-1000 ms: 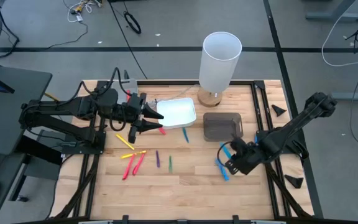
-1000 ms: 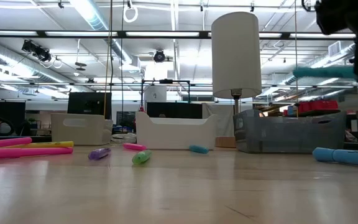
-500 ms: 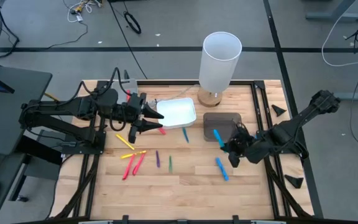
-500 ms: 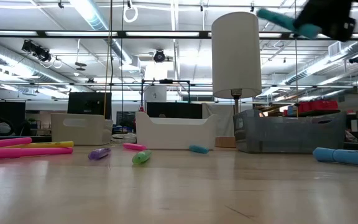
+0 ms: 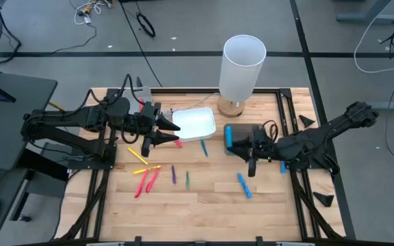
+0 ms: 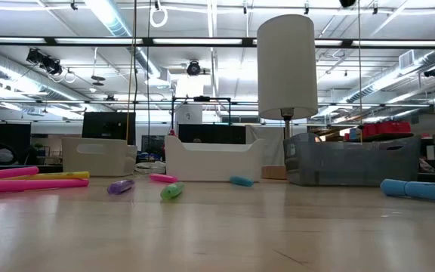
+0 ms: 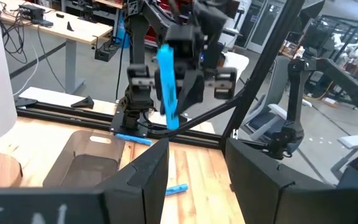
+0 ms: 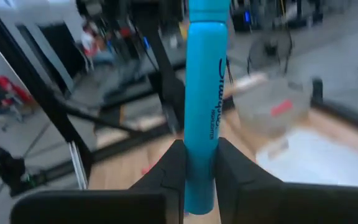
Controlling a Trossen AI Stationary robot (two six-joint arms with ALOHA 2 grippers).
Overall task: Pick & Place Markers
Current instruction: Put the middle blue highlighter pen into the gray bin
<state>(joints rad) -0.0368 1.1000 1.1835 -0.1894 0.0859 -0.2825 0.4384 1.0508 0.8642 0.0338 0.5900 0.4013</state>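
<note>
My right gripper (image 5: pixel 233 141) is shut on a blue marker (image 5: pixel 228 134), which stands upright high over the dark tray (image 5: pixel 252 130); the left wrist view shows this marker (image 7: pixel 167 87) well above that tray (image 7: pixel 82 163). My left gripper (image 5: pixel 172 132) hovers open and empty by the white tray (image 5: pixel 195 123). Several markers lie flat on the wood: yellow (image 5: pixel 137 156), pink (image 5: pixel 141 183), purple (image 5: pixel 173 174), green (image 5: pixel 187 179), blue (image 5: pixel 244 185), and a red one (image 5: pixel 178 143) beside the left fingers. My right gripper pinches the blue marker's barrel (image 8: pixel 199 155) between its two fingers (image 8: pixel 171 169). The fingers reach out about level toward the table's left and lie across the marker. The marker stands nearly upright, lifted clear above the dark tray.
A tall white cylinder lamp (image 5: pixel 243 63) on a wooden base (image 5: pixel 230 107) stands at the far edge, just behind the dark tray. A grey-white tray (image 6: pixel 97 155) shows at the left in the low view. Black frame rails (image 5: pixel 289 123) border the table's sides.
My right gripper has risen from near the table's right-front area and gone toward the far left, ending above the dark tray. Its wrist has turned, so the blue marker went from lying roughly level to standing upright. It has left the low view's top edge.
</note>
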